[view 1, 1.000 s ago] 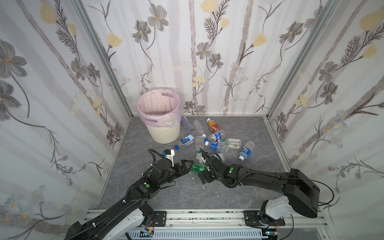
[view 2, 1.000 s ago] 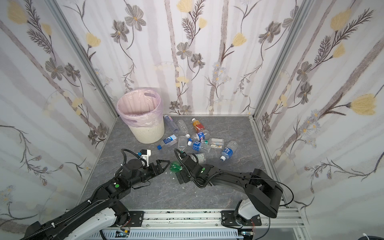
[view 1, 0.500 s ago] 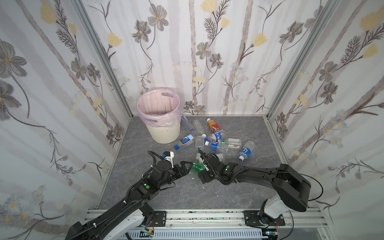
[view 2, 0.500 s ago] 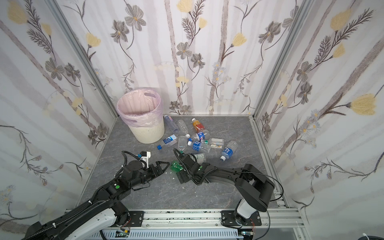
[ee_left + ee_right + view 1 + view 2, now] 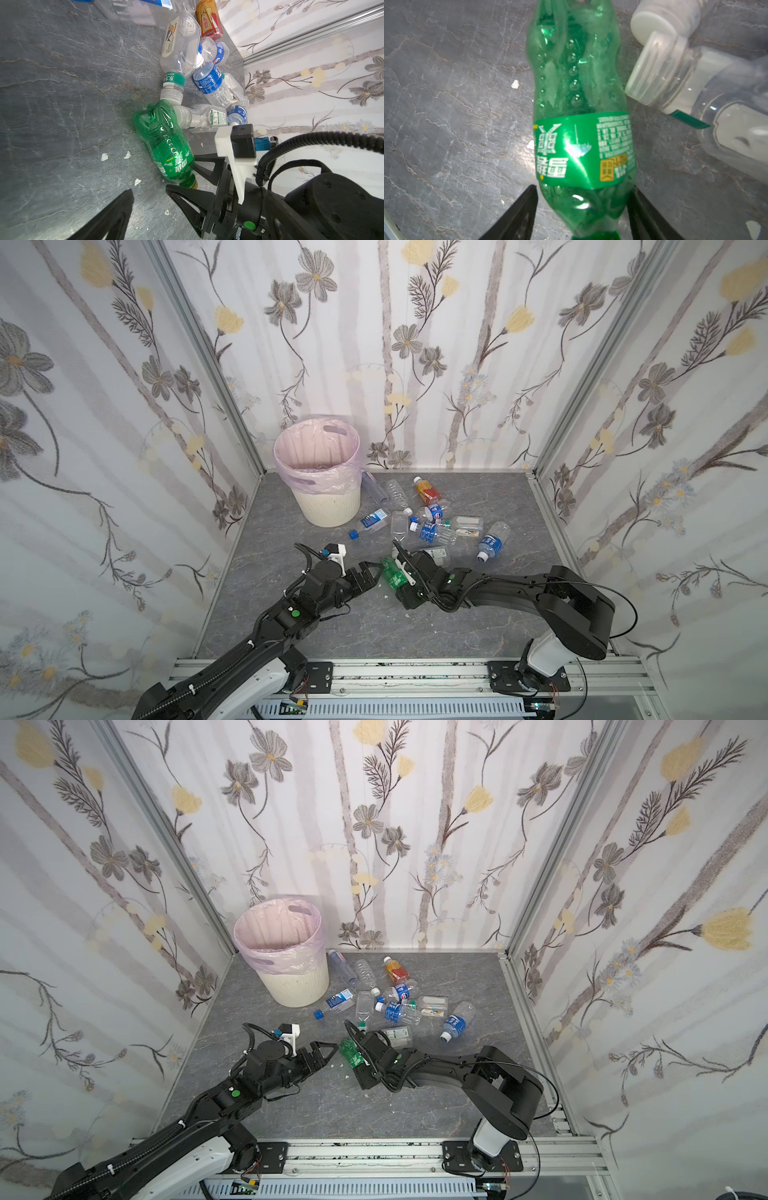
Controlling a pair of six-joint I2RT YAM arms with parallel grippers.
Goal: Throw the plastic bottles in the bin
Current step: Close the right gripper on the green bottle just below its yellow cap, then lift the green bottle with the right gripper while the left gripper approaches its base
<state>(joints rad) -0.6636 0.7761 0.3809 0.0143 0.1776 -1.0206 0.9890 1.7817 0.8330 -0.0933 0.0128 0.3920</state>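
Both arms sit low, reaching in over the grey marbled floor (image 5: pixel 457 639) and converging mid-scene. Right arm is stretched nearly flat; right gripper (image 5: pixel 582 195) straddles the neck end of the crushed green plastic bottle (image 5: pixel 579 83), which lies on its side. Its fingers (image 5: pixel 527 207) look in contact on both sides, but I can't confirm a firm pinch. Left gripper (image 5: pixel 368 574) is spread wide, empty, just beside the bottle. Bottle is well apart from the cream ribbed bin with pink liner (image 5: pixel 332 506), at the near edge of the clear-bottle pile (image 5: pixel 432 531).

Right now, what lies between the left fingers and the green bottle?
Between the left fingers and the green bottle there is only bare grey floor with a few white scraps, shown in the left wrist view.
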